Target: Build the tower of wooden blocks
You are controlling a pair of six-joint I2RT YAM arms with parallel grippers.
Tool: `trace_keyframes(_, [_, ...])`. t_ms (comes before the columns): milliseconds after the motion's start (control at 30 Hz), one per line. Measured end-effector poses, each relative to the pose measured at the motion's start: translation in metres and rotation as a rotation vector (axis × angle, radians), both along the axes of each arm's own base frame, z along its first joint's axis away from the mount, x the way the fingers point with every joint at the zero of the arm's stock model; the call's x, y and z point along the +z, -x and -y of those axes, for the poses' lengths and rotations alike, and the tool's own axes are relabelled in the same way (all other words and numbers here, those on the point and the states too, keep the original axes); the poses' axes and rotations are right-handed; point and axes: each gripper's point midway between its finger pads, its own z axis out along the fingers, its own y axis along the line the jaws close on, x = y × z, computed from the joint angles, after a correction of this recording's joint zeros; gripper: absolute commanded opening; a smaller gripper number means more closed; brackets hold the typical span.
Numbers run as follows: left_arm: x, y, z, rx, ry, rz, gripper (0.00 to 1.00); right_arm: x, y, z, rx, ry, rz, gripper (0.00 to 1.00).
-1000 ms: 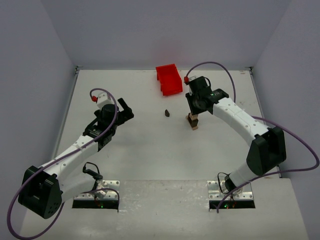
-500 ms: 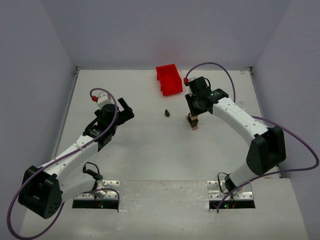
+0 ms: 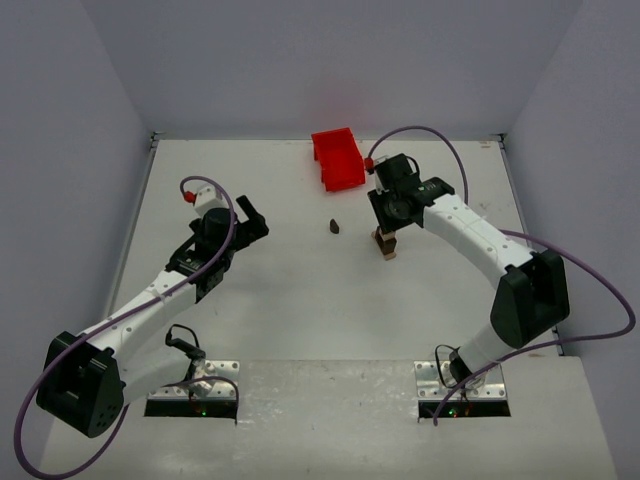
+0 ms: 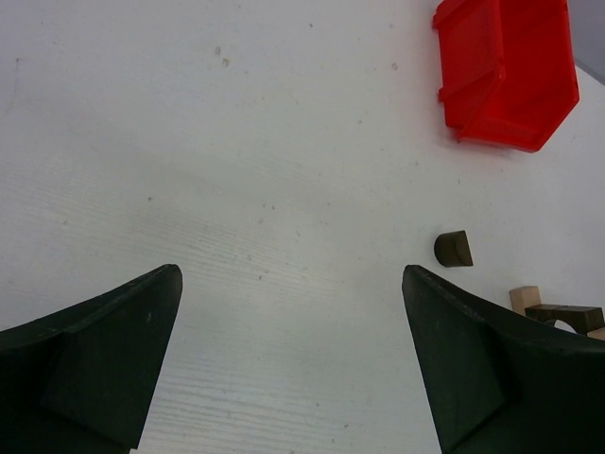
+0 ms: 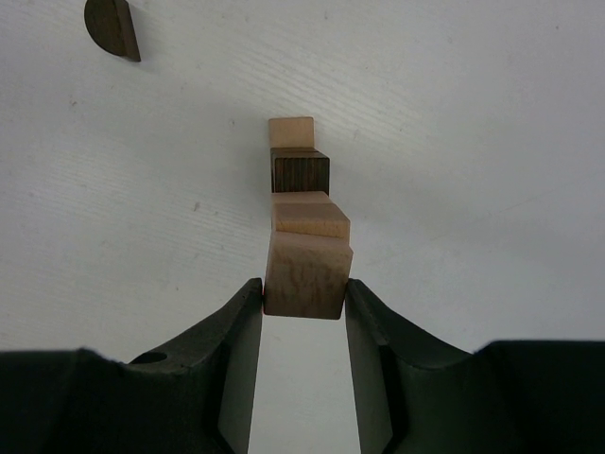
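The wood block tower (image 5: 301, 180) stands right of the table's centre as a narrow stack of pale and dark blocks, also seen from above (image 3: 385, 245). My right gripper (image 5: 302, 288) reaches down over it, and both fingertips rest against the sides of the pale top block (image 5: 304, 272), which sits on the stack. A loose dark half-round block (image 3: 334, 227) lies on the table left of the tower. My left gripper (image 4: 291, 274) hovers wide open over bare table, far left of the tower, holding nothing. The tower's edge (image 4: 526, 299) shows at the right of the left wrist view.
A red plastic bin (image 3: 337, 158) lies tipped at the back of the table, behind the tower and the half-round block. Grey walls close in the white table on three sides.
The right wrist has shifted very slightly over the tower. The left arm has not moved.
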Motion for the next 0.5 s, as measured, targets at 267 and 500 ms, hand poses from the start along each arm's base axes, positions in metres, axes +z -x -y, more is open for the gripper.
trace_keyframes(267, [0.0003,-0.0002,0.0007,-0.003,0.001,0.001,1.00,-0.0009,-0.0003,0.0007,0.008,0.009,-0.001,0.47])
trace_keyframes(500, [0.0003,-0.0001,0.0014,-0.008,0.002,0.001,1.00,-0.0006,-0.0011,0.0024,0.006,0.018,0.003,0.52])
